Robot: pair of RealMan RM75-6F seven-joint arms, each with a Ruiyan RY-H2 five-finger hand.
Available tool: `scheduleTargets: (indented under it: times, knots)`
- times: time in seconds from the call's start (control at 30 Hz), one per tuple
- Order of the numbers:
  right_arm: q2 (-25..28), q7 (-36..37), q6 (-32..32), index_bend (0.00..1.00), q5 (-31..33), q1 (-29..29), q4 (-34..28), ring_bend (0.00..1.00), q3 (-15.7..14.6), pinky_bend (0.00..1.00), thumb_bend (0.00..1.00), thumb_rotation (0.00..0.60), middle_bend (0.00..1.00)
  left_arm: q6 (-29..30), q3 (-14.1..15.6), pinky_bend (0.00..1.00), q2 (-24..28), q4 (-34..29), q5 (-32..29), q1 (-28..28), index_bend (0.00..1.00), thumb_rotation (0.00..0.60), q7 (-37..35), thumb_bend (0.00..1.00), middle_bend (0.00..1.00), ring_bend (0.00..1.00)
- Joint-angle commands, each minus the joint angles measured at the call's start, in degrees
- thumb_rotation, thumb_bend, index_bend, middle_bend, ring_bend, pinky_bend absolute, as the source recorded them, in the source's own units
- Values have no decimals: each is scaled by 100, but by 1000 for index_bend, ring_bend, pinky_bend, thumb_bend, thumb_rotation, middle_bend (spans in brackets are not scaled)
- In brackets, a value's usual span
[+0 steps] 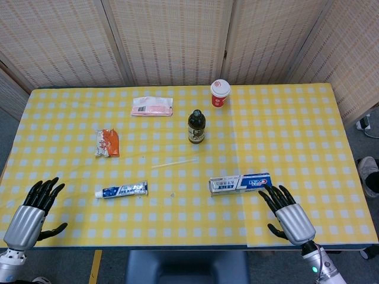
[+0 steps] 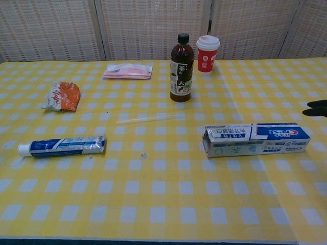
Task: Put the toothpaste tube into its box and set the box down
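Down at the near edge, both hands are hovering with nothing in them. The left hand is hanging at the table's near left corner, its dark fingers spread apart and pointing away over the yellow checked tablecloth, thumb sticking out to the side. The right hand is sitting near the right end of that same edge, fingers fanned open too; the chest view is catching only a few dark fingertips at its right border.

Just beyond the right hand's fingertips, close but apart from them, the toothpaste box is lying flat on its long side, its open end facing toward the left hand. The toothpaste tube is lying out on the cloth, well to the side of the left hand's fingers and between the two hands, cap end nearer the left hand, well apart from the box.

Farther out from the fingers, a clear straw is resting on the cloth. Beyond that a dark bottle is standing upright, with an orange snack packet off toward the left hand's side. Farthest away, a pink packet is lying flat and a red paper cup with a white lid is standing.
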Motion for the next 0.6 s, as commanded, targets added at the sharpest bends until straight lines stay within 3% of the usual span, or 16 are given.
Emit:
scheduleTargets:
  times: [0.03, 0.3, 0.37, 0.5, 0.6]
  knots:
    - [1, 0, 2, 0, 9, -1, 2, 0, 8, 0, 302, 600, 0, 3, -4, 0, 6, -2, -9, 6, 35, 600, -33, 147, 33, 11]
    - [29, 21, 40, 0, -77, -15, -15, 0, -35, 0, 302, 600, 0, -69, 111, 5, -65, -45, 225, -69, 40, 600, -107, 147, 35, 17]
    - [35, 31, 20, 0, -82, -12, -29, 0, -51, 0, 302, 600, 0, -24, 133, 54, -105, -89, 353, -110, 50, 600, -224, 147, 55, 42]
    - [43, 61, -8, 0, -80, 1, -31, 0, -52, 0, 302, 600, 0, 29, 110, 287, -230, -167, 678, -284, 113, 600, -259, 147, 198, 198]
    - [45, 69, -41, 0, -63, 10, -31, 0, -54, 0, 303, 600, 0, -251, 97, 578, -172, -487, 714, -474, 169, 600, -170, 154, 417, 480]
